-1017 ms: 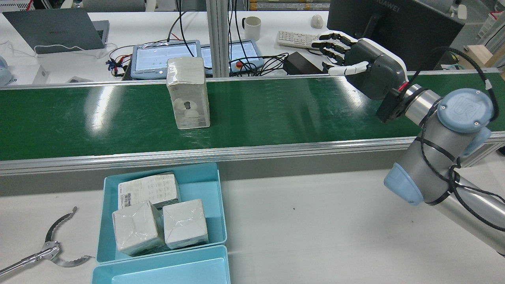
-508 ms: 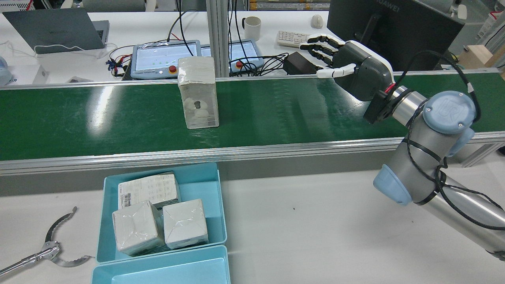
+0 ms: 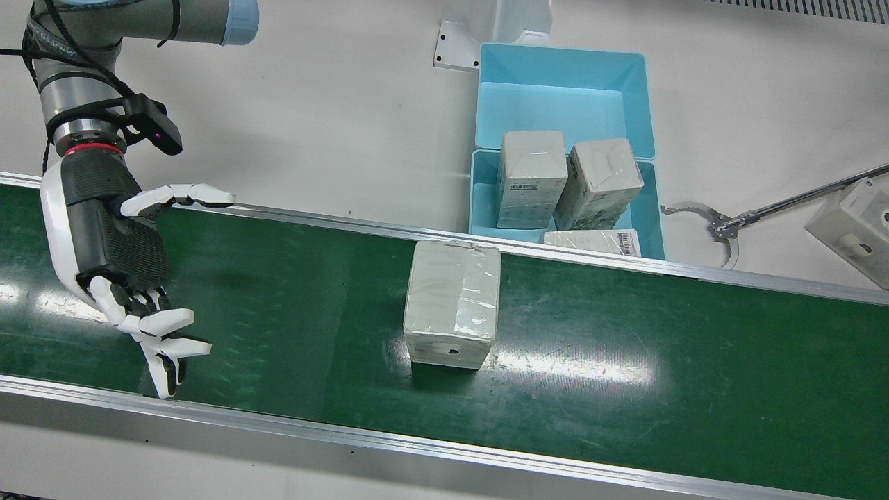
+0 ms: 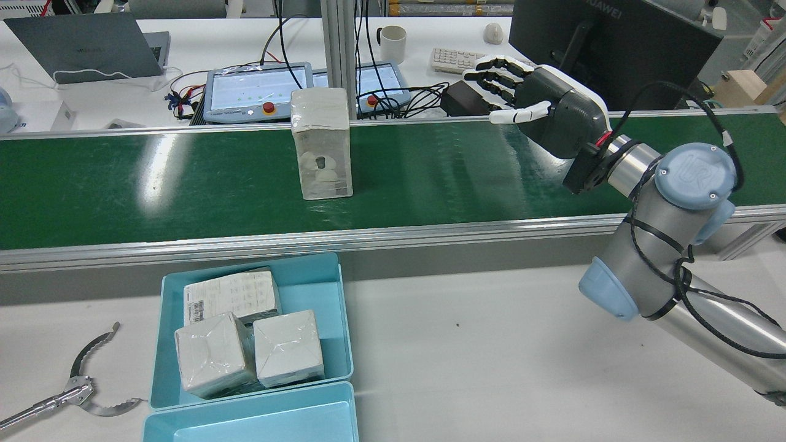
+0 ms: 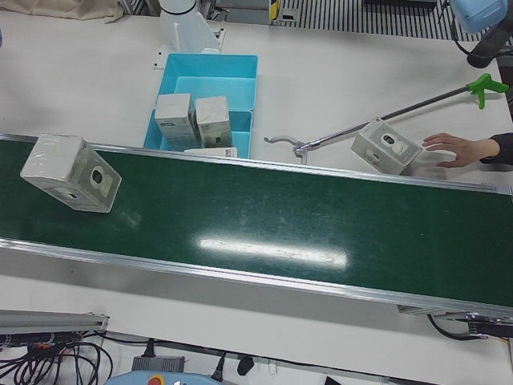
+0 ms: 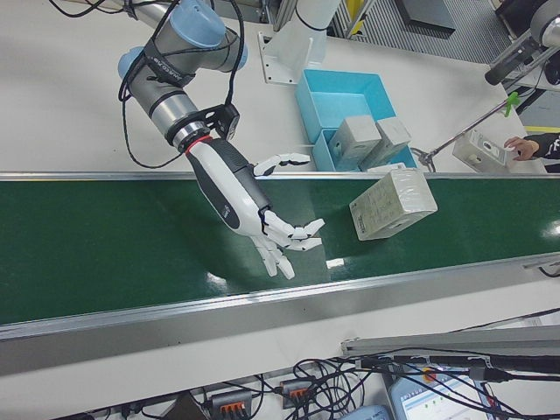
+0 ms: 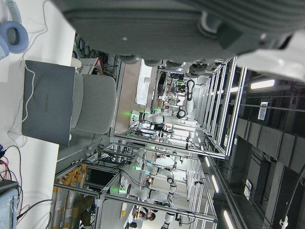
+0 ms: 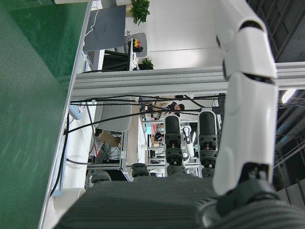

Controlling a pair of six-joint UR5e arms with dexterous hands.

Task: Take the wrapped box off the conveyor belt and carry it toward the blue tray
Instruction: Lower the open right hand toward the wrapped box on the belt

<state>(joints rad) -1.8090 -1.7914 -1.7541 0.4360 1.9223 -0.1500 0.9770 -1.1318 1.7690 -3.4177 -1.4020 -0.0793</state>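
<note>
On the green conveyor belt (image 4: 184,178) stands the wrapped box (image 4: 321,142), upright near mid-belt — beyond the blue tray (image 4: 341,319) on the worktop, which holds three wrapped boxes. Well apart, further right, the right hand (image 4: 543,104) hovers over the belt, fingers (image 4: 491,77) spread, empty.

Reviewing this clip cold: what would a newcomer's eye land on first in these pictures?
First the right hand, open with fingers spread, poised over the green conveyor belt at the rear view's right. Next the wrapped box, standing alone on the belt, apart from that hand. Then the blue tray on the white table below the belt, already holding three wrapped packages.
</note>
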